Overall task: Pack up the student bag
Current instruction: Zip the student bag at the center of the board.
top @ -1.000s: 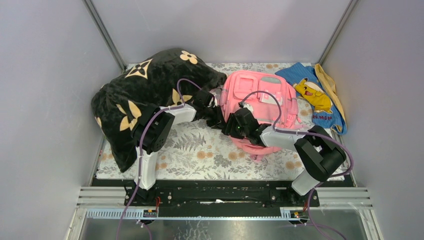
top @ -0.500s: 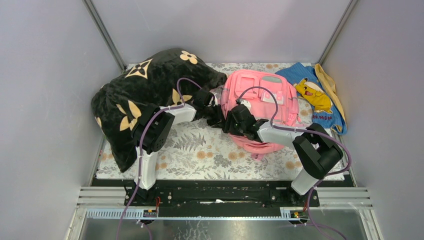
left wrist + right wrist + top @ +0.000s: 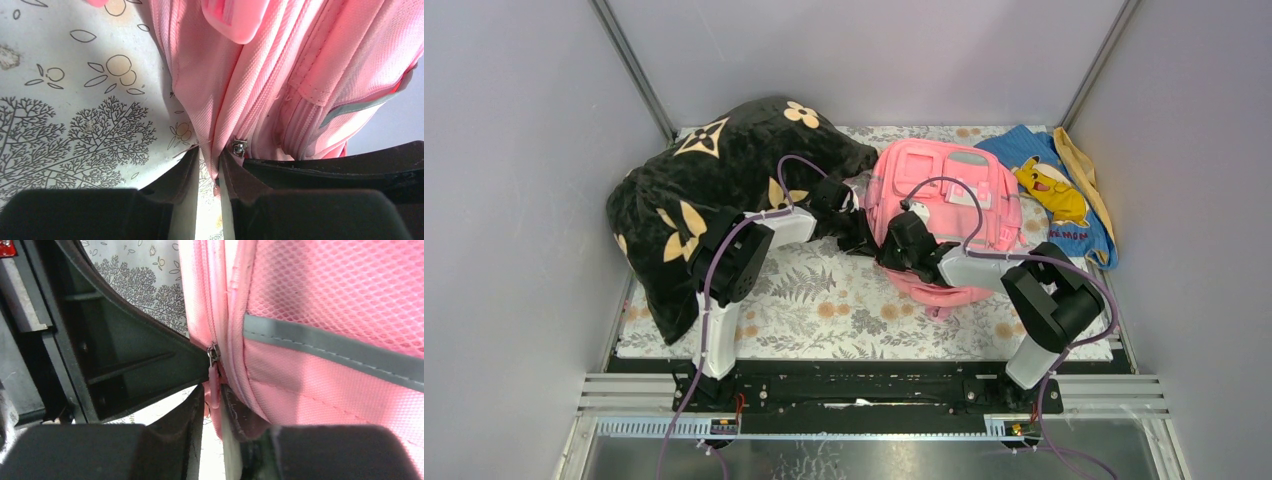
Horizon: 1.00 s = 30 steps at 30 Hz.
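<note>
**On the flowery mat, two grippers pinch the side of the pink bag**

At about 1 o'clock on the flowery mat (image 3: 824, 295) lies the student bag (image 3: 944, 190), flat on its back with its front patch up. A big black pillow (image 3: 714, 190) sits at 10 o'clock. A blue cloth (image 3: 1054, 190) lies at 2 o'clock, right beside the bag.

Both grippers meet at the bag's 9 o'clock side. The left gripper (image 3: 209, 156) is nearly closed and pinches a fold of pink cloth. A small silver slider (image 3: 239, 147) sits just beside it. The right gripper (image 3: 212, 397) is also nearly closed. The pink zip pull (image 3: 214, 382) hangs down between its fingers, and they look to be holding it.

The bag looks soft and floppy, and I think it is light. It will likely sag and bunch up if tugged, so it is not a thing to lift by one corner. The zip should slide best if one gripper holds the cloth tight beside the zip while the other pulls the little tab. The tab is thin and could slip out.

The cloth is woven and a bit rough. The side pocket is pink mesh (image 3: 340, 285) full of tiny holes, with a smooth grey strip (image 3: 340, 352) along its edge. The zip runs in a long, thin line.
</note>
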Each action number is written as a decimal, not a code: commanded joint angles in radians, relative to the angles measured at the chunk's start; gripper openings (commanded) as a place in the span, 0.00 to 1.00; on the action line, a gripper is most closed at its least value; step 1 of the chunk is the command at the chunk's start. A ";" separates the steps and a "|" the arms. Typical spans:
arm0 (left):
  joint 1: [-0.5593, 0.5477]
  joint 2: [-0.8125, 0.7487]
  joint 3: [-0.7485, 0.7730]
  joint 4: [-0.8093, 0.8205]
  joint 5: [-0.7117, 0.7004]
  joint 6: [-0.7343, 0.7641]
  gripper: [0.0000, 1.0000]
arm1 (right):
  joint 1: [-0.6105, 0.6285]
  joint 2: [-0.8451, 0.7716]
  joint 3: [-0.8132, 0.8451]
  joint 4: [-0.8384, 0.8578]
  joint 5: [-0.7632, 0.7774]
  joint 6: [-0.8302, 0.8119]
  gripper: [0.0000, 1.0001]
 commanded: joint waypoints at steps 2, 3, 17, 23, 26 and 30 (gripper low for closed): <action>-0.006 0.010 -0.003 -0.020 0.039 0.028 0.25 | -0.036 0.028 -0.011 0.091 0.061 0.055 0.14; -0.005 0.002 -0.003 -0.027 0.031 0.030 0.25 | -0.037 0.022 -0.014 0.086 0.059 0.056 0.08; 0.062 -0.189 -0.073 0.068 0.032 -0.058 0.45 | -0.042 -0.125 0.002 -0.049 -0.099 -0.036 0.00; 0.036 -0.144 -0.012 0.077 0.044 -0.071 0.52 | -0.042 -0.159 0.038 -0.132 -0.128 -0.064 0.00; 0.017 -0.108 0.020 0.073 0.044 -0.080 0.52 | -0.042 -0.178 0.041 -0.158 -0.160 -0.076 0.00; 0.000 -0.074 0.045 0.080 0.043 -0.091 0.52 | -0.042 -0.198 0.035 -0.182 -0.161 -0.087 0.00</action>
